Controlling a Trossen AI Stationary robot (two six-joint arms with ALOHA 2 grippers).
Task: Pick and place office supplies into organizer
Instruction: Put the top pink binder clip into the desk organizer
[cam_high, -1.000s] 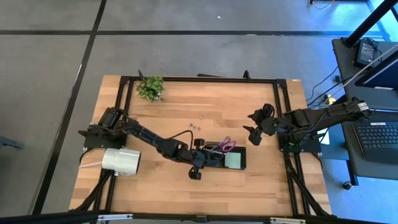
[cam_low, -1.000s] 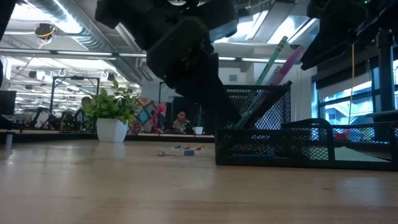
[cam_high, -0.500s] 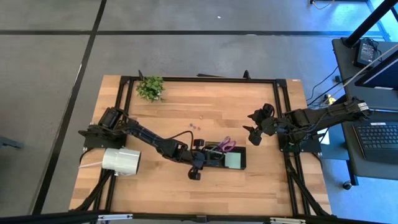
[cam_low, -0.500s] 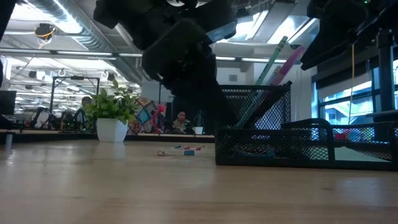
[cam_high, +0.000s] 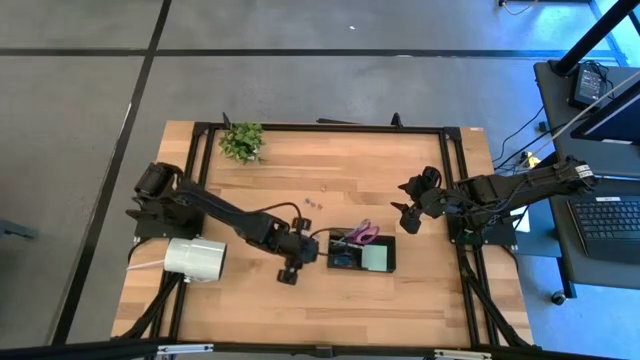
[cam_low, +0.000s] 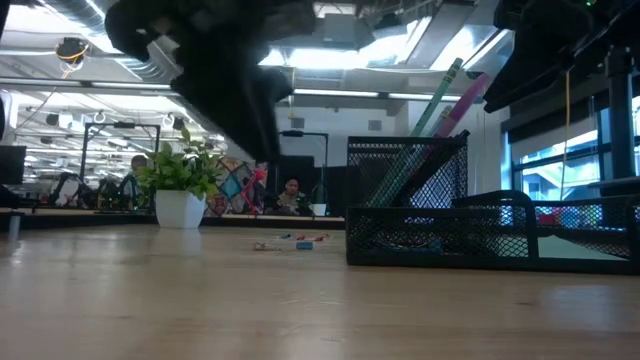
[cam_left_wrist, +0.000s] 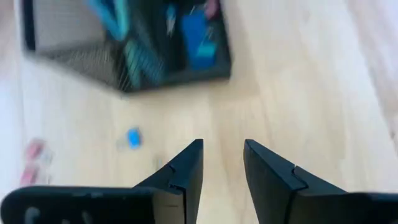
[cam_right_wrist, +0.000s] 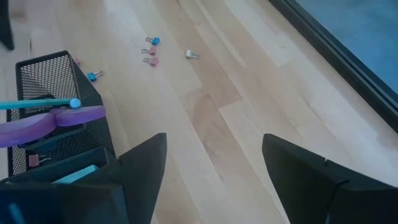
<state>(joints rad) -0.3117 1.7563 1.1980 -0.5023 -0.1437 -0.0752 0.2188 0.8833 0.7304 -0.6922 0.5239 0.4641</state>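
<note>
Now the left gripper (cam_high: 290, 268) hovers just left of the organizer (cam_high: 360, 256), its fingers (cam_left_wrist: 186, 177) apart and holding nothing. Scissors (cam_high: 362, 233) and a sticky-note pad (cam_high: 376, 258) sit inside the organizer; small clips (cam_right_wrist: 150, 52), probably binder clips, lie nearby. Farther right, the right gripper (cam_high: 405, 205) waits with fingers spread, empty.

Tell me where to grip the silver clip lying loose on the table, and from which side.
Probably from straight above. The silver clip lies flat on the bare table, apart from the pink clips, so there is room on either side. Close across its body. It is too small to make out its handles.
</note>
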